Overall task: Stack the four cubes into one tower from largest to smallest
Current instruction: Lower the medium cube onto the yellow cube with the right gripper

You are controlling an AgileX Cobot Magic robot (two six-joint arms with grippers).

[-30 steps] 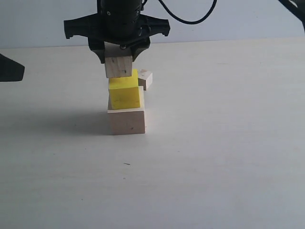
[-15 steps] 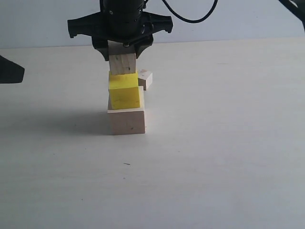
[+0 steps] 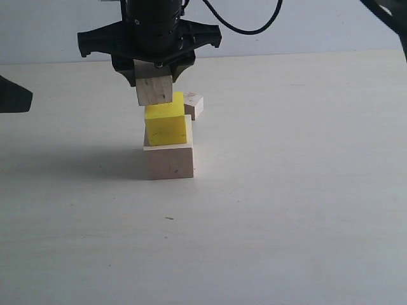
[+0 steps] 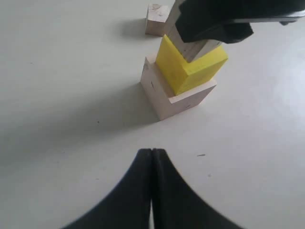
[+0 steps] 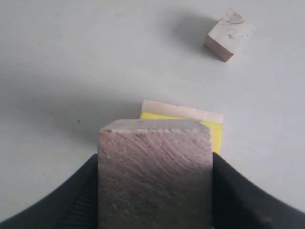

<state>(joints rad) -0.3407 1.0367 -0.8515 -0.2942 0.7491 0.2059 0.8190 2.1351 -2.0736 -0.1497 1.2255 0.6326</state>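
The left wrist view shows the left pincer [image 4: 151, 157]: its two dark fingers are pressed together on nothing, held low over the bare surface [image 3: 286, 203], near the stack but apart from it. The exterior view shows the heights of the stack. The large pale wooden cube [image 3: 169, 162] sits on the surface with the bright yellow cube [image 3: 166, 129] square on top of it, set a little in from its edges. Above them the right pincer [image 3: 154, 77] hangs downward and grips the medium wooden cube [image 3: 155, 92] between its black fingers. That cube is slightly tilted and sits off toward the left of the yellow cube's top; whether its lower edge touches the yellow cannot be told. The right wrist view looks straight down past the held cube's grainy face, so only a strip of yellow and a strip of pale wood peek out beyond it. The tiny wooden cube [image 3: 193, 105] lies on the surface just behind and to the right of the stack, not touching it.
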